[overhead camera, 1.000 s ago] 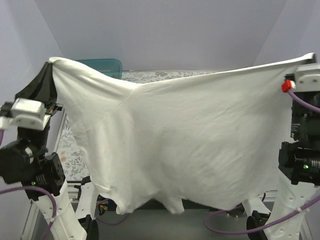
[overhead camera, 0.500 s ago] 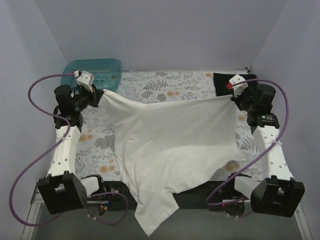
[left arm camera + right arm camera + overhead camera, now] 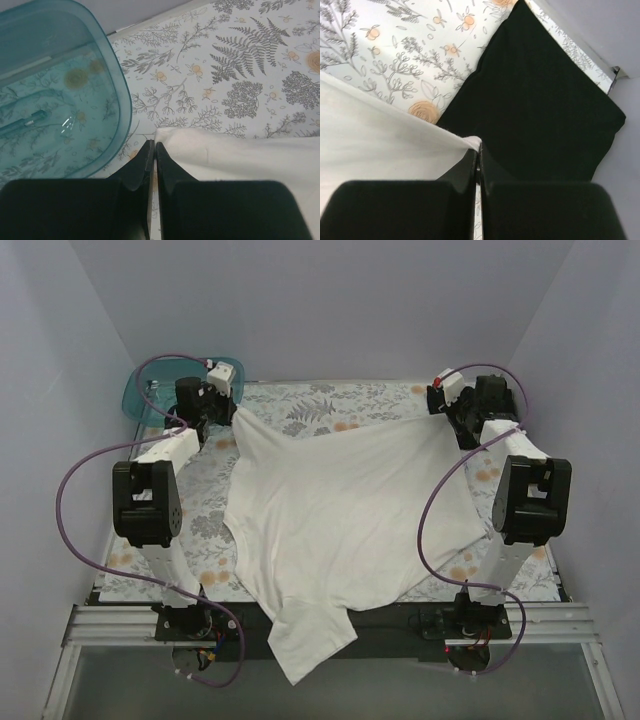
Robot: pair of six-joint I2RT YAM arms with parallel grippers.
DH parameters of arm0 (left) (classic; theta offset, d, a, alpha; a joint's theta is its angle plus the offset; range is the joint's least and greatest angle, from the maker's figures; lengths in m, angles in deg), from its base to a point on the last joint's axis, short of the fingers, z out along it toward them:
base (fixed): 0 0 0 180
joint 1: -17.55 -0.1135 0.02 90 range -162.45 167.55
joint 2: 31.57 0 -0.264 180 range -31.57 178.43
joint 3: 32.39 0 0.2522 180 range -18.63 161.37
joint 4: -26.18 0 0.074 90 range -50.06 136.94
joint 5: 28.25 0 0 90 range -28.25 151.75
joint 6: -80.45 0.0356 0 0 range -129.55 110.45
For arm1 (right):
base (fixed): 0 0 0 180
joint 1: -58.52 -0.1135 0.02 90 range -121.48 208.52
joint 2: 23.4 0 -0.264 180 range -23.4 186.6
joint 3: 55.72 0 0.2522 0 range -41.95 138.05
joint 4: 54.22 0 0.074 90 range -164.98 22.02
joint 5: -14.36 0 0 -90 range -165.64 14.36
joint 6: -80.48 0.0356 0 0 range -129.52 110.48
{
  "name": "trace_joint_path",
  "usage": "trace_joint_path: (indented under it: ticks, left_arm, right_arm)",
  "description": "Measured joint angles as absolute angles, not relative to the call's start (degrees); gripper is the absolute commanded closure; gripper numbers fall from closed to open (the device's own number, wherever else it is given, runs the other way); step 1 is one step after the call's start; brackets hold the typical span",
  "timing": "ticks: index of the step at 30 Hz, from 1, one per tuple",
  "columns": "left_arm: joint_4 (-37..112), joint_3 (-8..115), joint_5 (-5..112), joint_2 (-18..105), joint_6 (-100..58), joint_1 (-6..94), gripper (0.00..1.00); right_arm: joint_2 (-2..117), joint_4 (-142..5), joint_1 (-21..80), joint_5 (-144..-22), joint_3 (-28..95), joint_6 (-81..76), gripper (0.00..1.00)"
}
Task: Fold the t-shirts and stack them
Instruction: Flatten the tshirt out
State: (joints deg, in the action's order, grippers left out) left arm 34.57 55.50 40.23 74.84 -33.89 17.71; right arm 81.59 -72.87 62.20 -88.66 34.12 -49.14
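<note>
The cream-white short-sleeved fabric t-shirt (image 3: 340,510) lies spread across the grey-and-orange floral patterned cloth (image 3: 320,405) that covers the surface. Its two far corners are drawn out towards the back. The left hand (image 3: 152,145) has its fingers pressed together on the far-left corner, just beside the curved rim of the translucent teal plastic tub (image 3: 50,100). The right hand (image 3: 477,150) is likewise closed tight on the far-right corner, which sits over the edge of the black fabric t-shirt (image 3: 535,100) lying flat in the far-right corner of the surface. The far hem between the two hands runs slack. At the near side, one part of the white shirt hangs over the front edge, across the metal rail (image 3: 120,620). Bare floral cloth shows along both sides and the back.
</note>
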Motion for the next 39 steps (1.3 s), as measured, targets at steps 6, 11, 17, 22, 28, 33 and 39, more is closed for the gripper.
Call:
trace_joint_path:
  ticks: [6,11,17,22,28,33,39]
  left_arm:
    - [33.81,57.12,41.5,76.05,-31.68,19.66,1.0]
    - [35.36,53.19,41.46,72.38,-30.08,21.36,1.0]
    - [37.94,51.0,42.27,68.44,-27.85,23.75,1.0]
    - [40.17,53.71,44.32,71.04,-27.35,25.28,1.0]
    - [44.89,71.81,49.54,86.32,-29.03,25.82,0.67]
    - [54.07,76.14,49.96,87.78,-31.68,25.41,0.36]
    - [73.65,65.36,40.71,69.16,-30.32,24.29,0.48]
  right_arm:
    - [83.93,-72.95,62.07,-87.7,37.44,-49.23,0.99]
    - [83.93,-74.79,61.98,-87.63,37.44,-50.43,0.99]
    - [85.48,-77.02,61.74,-87.02,39.06,-51.74,0.99]
    - [89.5,-77.96,61.33,-85.16,42.18,-51.72,0.99]
    - [94.68,-82.39,60.8,-81.71,49.0,-51.04,0.67]
    - [94.73,-88.36,60.69,-80.46,53.35,-50.28,0.05]
    - [83.86,-101.3,60.67,-83.33,50.47,-52.62,0.28]
